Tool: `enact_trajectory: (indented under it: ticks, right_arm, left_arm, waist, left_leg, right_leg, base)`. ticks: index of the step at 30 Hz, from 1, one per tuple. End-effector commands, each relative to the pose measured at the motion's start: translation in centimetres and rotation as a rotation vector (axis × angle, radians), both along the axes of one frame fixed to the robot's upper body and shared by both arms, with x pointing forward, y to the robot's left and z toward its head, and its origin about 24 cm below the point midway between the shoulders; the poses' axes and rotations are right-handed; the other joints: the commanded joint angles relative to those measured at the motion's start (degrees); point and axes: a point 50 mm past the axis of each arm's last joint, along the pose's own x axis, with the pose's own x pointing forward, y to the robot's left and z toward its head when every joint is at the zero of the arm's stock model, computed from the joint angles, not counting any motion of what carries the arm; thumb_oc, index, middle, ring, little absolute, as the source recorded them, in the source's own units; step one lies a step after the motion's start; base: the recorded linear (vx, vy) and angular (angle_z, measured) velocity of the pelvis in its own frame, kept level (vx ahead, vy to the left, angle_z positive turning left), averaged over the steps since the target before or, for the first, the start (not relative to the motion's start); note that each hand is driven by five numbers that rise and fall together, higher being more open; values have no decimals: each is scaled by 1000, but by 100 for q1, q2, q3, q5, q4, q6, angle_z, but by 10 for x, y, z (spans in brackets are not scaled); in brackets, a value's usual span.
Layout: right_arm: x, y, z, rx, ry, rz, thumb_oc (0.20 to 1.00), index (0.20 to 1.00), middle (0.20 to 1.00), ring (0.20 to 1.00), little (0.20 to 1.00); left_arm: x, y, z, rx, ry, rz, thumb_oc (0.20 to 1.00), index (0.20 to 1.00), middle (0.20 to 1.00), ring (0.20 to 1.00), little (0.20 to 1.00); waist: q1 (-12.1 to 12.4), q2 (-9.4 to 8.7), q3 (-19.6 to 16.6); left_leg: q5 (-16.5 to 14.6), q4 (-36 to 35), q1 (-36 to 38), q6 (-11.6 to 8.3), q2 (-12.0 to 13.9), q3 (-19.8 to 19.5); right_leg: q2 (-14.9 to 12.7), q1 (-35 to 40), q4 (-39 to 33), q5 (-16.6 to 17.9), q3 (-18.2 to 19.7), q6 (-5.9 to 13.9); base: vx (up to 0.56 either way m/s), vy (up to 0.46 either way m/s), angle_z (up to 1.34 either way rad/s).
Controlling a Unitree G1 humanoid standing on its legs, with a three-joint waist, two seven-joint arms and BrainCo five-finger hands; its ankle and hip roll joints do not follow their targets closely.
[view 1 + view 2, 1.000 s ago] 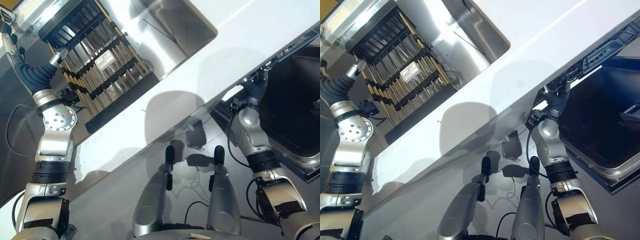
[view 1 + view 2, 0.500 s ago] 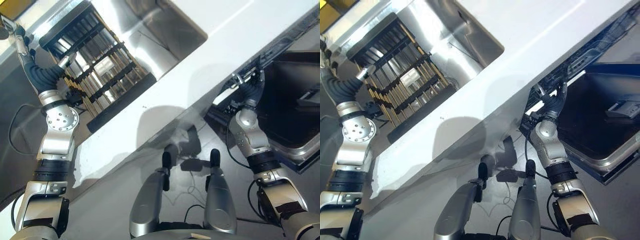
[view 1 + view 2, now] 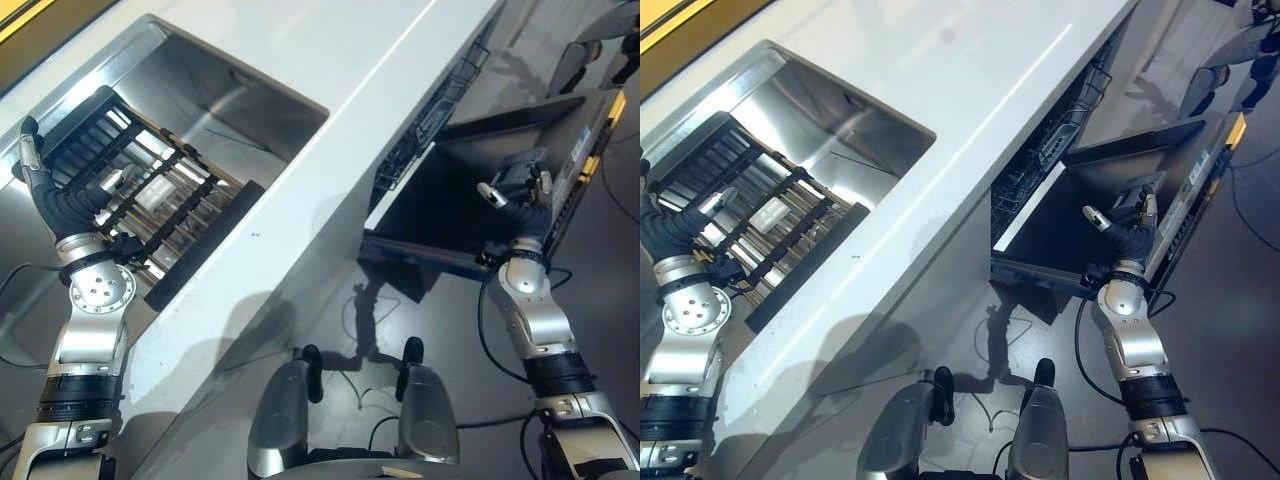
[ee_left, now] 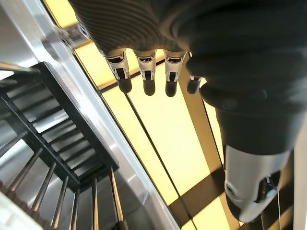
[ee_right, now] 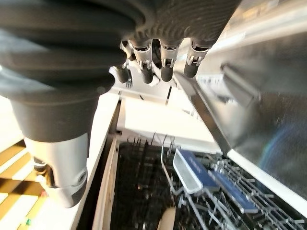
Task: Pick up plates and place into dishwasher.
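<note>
no plate in either hand: my left hand (image 3: 40,180) hovers with fingers straight by the dish rack (image 3: 140,200) in the sink (image 3: 230,100), my right hand (image 3: 520,195) hangs with fingers relaxed over the open dishwasher door (image 3: 470,200).

Brushed steel sink (image 3: 235,95), glossy white counter (image 3: 400,40), black wire rack (image 3: 150,200)

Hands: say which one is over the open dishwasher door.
The right hand, fingers relaxed above the dark dishwasher door; the left hand is at the black dish rack.

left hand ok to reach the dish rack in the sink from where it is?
Probably yes: the left hand hangs open right at the dish rack's far end in the sink, nothing between them.
</note>
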Motion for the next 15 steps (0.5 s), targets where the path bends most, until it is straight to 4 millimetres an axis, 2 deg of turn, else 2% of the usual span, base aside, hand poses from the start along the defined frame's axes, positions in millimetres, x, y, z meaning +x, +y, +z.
enact_trajectory:
  ticks: [1,4,9,13,15]
  right_arm:
    - [-13,-14,28,-53,-169,-77,1000,1000,1000,1000,1000]
    - [-16,-16,30,-64,-185,-134,1000,1000,1000,1000,1000]
    - [-29,-28,17,-59,-143,-219,1000,1000,1000,1000,1000]
    - [-40,-39,4,-7,-116,-300,1000,1000,1000,1000,1000]
    - [-41,-44,0,18,-101,-331,1000,1000,1000,1000,1000]
  left_arm:
    - [-4,-9,-12,14,17,-22,1000,1000,1000,1000,1000]
    - [2,-10,-9,15,31,-41,1000,1000,1000,1000,1000]
    - [0,-11,-17,14,67,-45,1000,1000,1000,1000,1000]
    - [-6,-10,-26,6,74,-39,1000,1000,1000,1000,1000]
    - [-7,-11,-30,-9,71,-40,1000,1000,1000,1000,1000]
  waist:
    - [-35,-159,-423]
    - [-153,-155,-435]
    - [-366,-125,-541]
    - [-578,-35,-530]
    - [-672,66,-490]
  left_leg:
    - [560,-892,216,-64,-255,-315]
    - [567,-895,286,-108,-189,-268]
    - [569,-936,472,-135,-137,-143]
    - [560,-841,430,-162,-95,-25]
    - [557,-798,365,-174,-88,26]
  right_leg:
    - [-354,113,656,106,72,-79]
    - [-373,105,574,138,68,-79]
    - [-367,145,445,78,209,-54]
    - [-393,-25,491,73,349,-34]
    - [-397,-162,550,71,439,-31]
  base:
    - [-67,-168,-18]
    - [-3,-69,-10]
    - [41,-15,-12]
    - [-26,28,-23]
    - [-86,121,-15]
